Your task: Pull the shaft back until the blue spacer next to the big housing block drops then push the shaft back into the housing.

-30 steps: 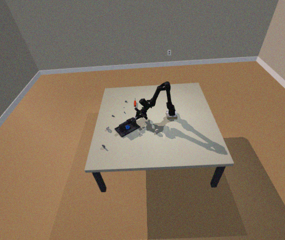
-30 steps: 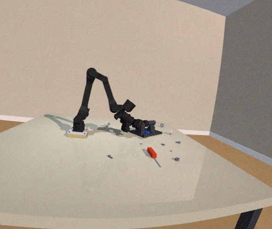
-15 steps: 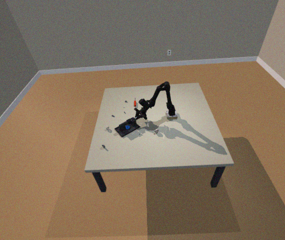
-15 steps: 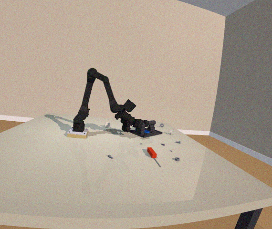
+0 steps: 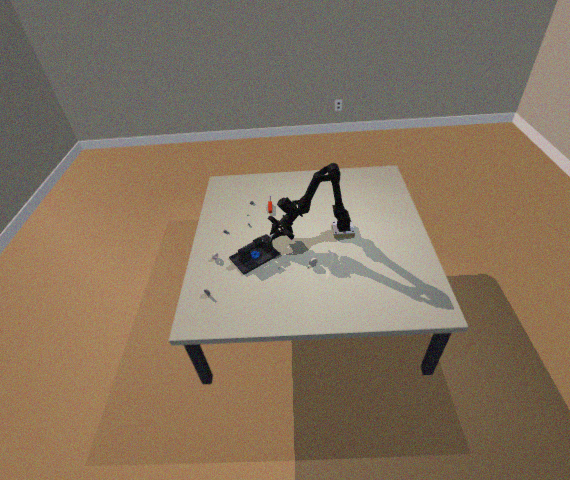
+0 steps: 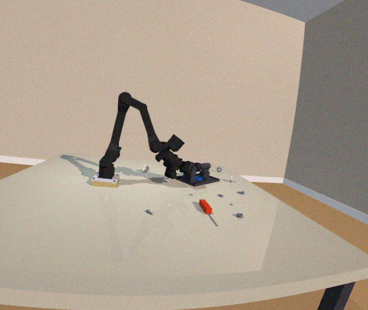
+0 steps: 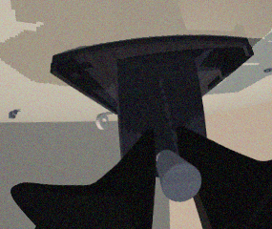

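Note:
My gripper (image 5: 274, 236) (image 7: 165, 134) is shut on the shaft, whose round grey end (image 7: 180, 182) sticks out between the fingers toward the wrist camera. The fingers are close to a dark upright block (image 6: 189, 175) (image 7: 159, 91) on the dark base plate (image 5: 244, 267) (image 6: 210, 181) (image 7: 150, 46). A blue spacer (image 5: 255, 254) (image 6: 198, 178) shows low at the base plate, beside the blocks. A dark cylindrical part (image 6: 204, 165) lies level above the farther block. The block hides the rest of the shaft in the wrist view, and other spacers cannot be told apart.
A red-handled screwdriver (image 5: 270, 206) (image 6: 205, 206) lies on the table. Several small grey parts are scattered about, among them a screw-like part (image 5: 206, 292) and a pale ring (image 6: 219, 169) (image 7: 102, 121) beyond the base plate. The arm's base (image 5: 343, 230) (image 6: 104, 180) stands on the table.

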Robot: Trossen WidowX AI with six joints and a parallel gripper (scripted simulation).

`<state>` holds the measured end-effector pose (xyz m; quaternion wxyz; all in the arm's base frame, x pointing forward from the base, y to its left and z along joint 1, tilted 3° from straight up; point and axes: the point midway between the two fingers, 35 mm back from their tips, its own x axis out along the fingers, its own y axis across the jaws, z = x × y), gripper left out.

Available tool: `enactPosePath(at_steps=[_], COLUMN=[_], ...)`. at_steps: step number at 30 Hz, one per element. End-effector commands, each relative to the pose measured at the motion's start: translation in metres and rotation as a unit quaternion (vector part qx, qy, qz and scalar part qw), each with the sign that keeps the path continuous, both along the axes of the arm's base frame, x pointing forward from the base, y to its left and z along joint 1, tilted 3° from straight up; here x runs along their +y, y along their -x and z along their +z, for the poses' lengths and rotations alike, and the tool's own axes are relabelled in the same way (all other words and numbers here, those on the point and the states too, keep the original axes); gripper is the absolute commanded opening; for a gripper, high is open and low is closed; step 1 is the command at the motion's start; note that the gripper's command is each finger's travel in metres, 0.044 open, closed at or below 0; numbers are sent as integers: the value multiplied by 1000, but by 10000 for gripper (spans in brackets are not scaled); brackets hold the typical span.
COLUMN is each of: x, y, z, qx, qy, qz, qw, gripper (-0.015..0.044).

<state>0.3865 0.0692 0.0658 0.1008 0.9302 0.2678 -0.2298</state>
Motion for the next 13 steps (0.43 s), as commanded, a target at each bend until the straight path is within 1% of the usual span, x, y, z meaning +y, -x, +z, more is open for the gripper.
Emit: enactPosePath(at_steps=[1, 13], x=[0, -2], y=[0, 3], z=[0, 3], qx=[0, 0], qy=[0, 0], qz=[0, 0], qw=[1000, 1000], gripper=[53, 368])
